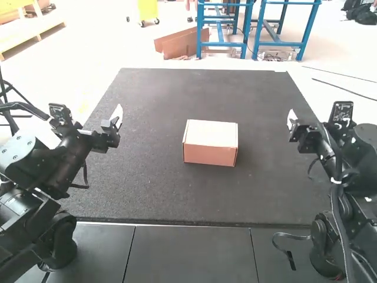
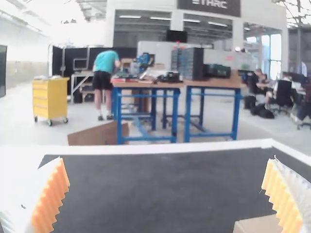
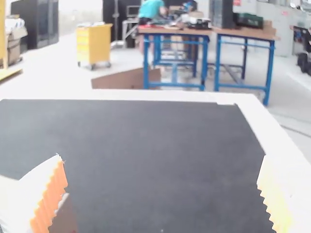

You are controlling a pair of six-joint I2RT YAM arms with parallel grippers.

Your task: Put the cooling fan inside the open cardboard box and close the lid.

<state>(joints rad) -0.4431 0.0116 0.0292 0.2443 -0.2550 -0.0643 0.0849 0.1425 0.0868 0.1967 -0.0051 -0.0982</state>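
Currently the cardboard box [image 1: 210, 142] sits upright near the middle of the black mat [image 1: 147, 94], lid down flat and shut, so the contents are hidden. Both arms stand clear of it. To its left, the left gripper [image 1: 115, 121] hangs above the mat's left margin, well apart from the box. Its white ribbed fingers [image 2: 48, 196] are spread wide with nothing between them. The left wrist view catches a tan corner of the box just beside one finger. On the opposite side, the right gripper [image 1: 293, 126] hangs near the mat's right edge, also well apart from the box. Its jaws are wide and grip nothing, and its orange pads [image 3: 46, 199] face each other over bare mat.
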